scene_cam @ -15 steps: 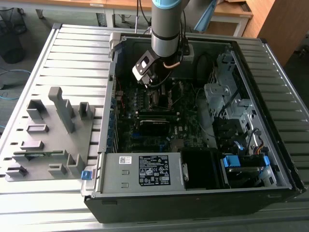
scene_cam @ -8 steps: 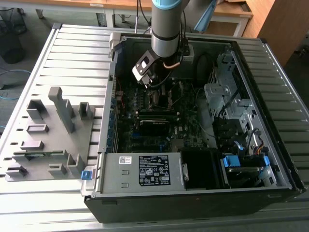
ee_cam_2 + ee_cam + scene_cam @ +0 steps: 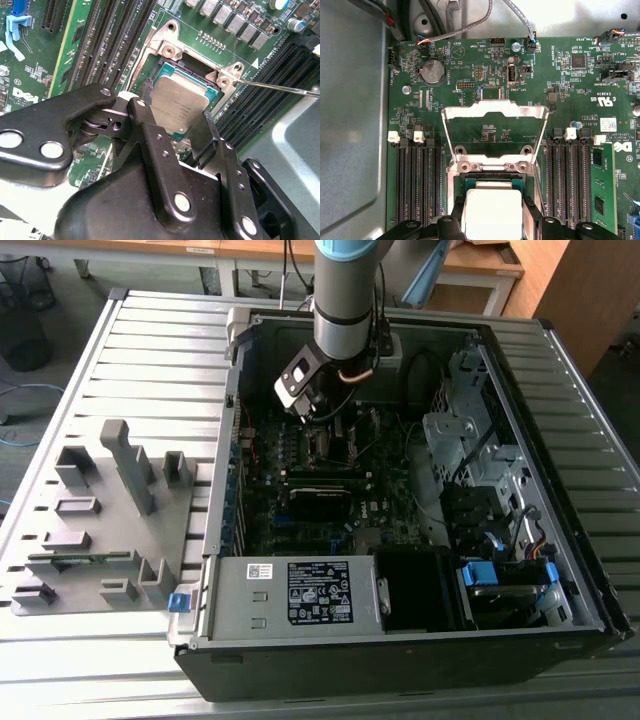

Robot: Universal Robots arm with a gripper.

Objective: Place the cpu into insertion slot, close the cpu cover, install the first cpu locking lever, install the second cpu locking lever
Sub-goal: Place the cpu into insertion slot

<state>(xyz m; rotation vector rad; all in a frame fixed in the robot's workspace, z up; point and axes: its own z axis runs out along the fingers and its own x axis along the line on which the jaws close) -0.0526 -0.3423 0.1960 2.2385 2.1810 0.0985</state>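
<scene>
cpu (image 3: 492, 212) is pinched between the two black fingers (image 3: 532, 220) of the gripper (image 3: 493, 226), one finger on each opposite edge; silver top up, directly over the open socket (image 3: 492, 176); can't tell if it's fully seated.

One cpu cover (image 3: 495, 111): silver frame tipped up on its hinge, board visible through the window; two screws (image 3: 465, 166) at the hinge edge.

Second wrist view has the same grip from an angle: cpu (image 3: 182, 97) in the gripper (image 3: 175, 114); faint print on the cpu top, not legible. It adds one thin locking lever (image 3: 280, 88) running out from the socket corner over the memory slots (image 3: 265, 110).

First wrist view adds one coin cell (image 3: 432, 71); white silkscreen lettering all over the green motherboard (image 3: 570, 100); one small white sticker (image 3: 608, 125).

Exterior view: arm (image 3: 345, 290) reaching down into the open computer case (image 3: 560, 440), gripper (image 3: 312, 405) low over the board; one power supply (image 3: 250, 605) with a white printed label (image 3: 320, 595); grey fixture tray (image 3: 100, 510) on the exterior view's left of the case, both on a slatted table (image 3: 150, 340).
</scene>
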